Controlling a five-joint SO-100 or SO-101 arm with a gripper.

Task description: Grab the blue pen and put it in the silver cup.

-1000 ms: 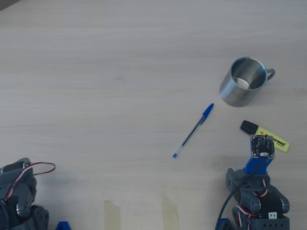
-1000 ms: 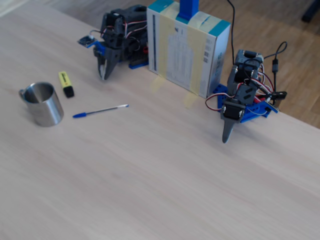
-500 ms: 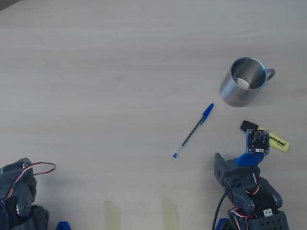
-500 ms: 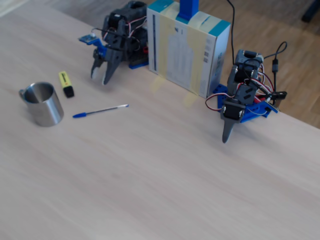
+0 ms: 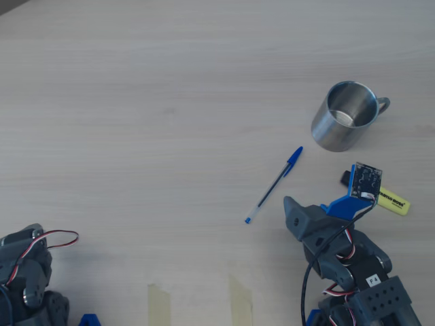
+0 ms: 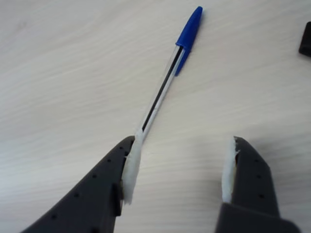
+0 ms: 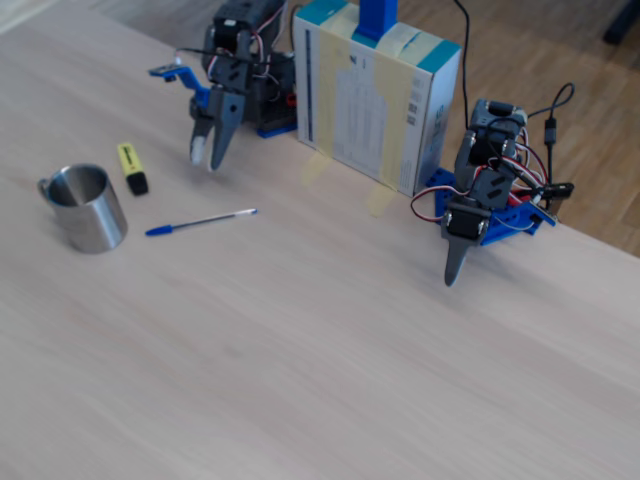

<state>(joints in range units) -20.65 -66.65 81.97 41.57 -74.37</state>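
Note:
The blue pen (image 5: 274, 185) lies diagonally on the pale wood table, its blue cap pointing toward the silver cup (image 5: 345, 123), which stands upright with nothing visible inside. In the overhead view my gripper (image 5: 299, 207) hovers just right of the pen's lower end. The wrist view shows my gripper (image 6: 184, 143) open above the table, with the pen (image 6: 167, 77) running up from behind the left finger's pad (image 6: 131, 162); nothing lies between the pads. In the fixed view my gripper (image 7: 207, 160) points down behind the pen (image 7: 200, 221), to the right of the cup (image 7: 85, 210).
A yellow highlighter (image 5: 384, 195) with a black cap lies right of the gripper, below the cup. A second arm (image 7: 480, 205) rests still, and a cardboard box (image 7: 375, 90) stands between the two arms. Tape strips (image 5: 160, 302) mark the near table edge.
My arm has lifted off its rest and reached out toward the pen's lower end. The gripper's fingers have spread open. Pen, cup and highlighter stay put.

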